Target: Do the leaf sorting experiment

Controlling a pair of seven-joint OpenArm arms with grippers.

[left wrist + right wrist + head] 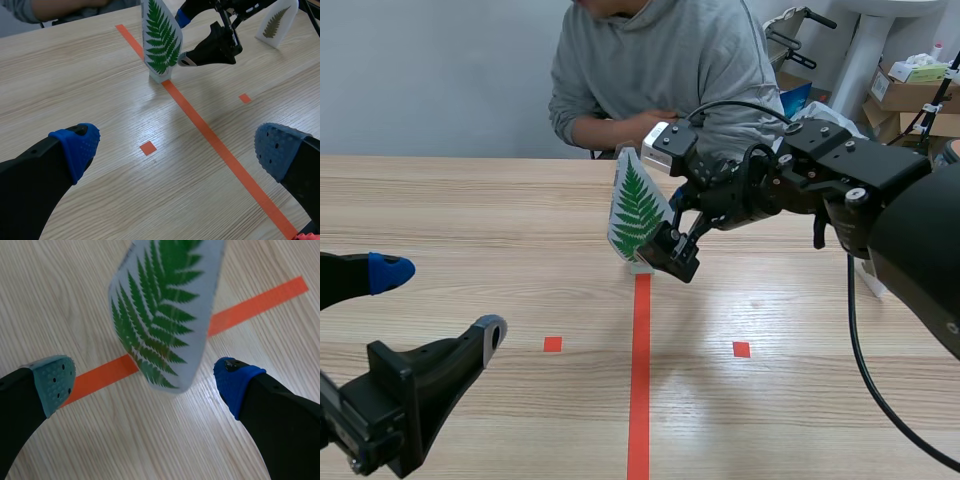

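A white card printed with a green fern leaf (635,210) stands upright on its small base on the orange tape line (640,370). My right gripper (672,225) reaches in to the middle and is open beside the card. In the right wrist view the fern card (165,315) sits between and just ahead of the spread fingers of the right gripper (145,385), with gaps on both sides. My left gripper (440,300) hangs open and empty near the table's front left. From the left wrist view, the left gripper (177,150) faces the fern card (161,37) and the right gripper (182,40).
A second white card with a brownish fern (274,22) stands further right on the table. A person in a grey sweater (660,60) sits across the table, a hand (655,120) near its far edge. Cardboard boxes (910,90) are stacked at the back right.
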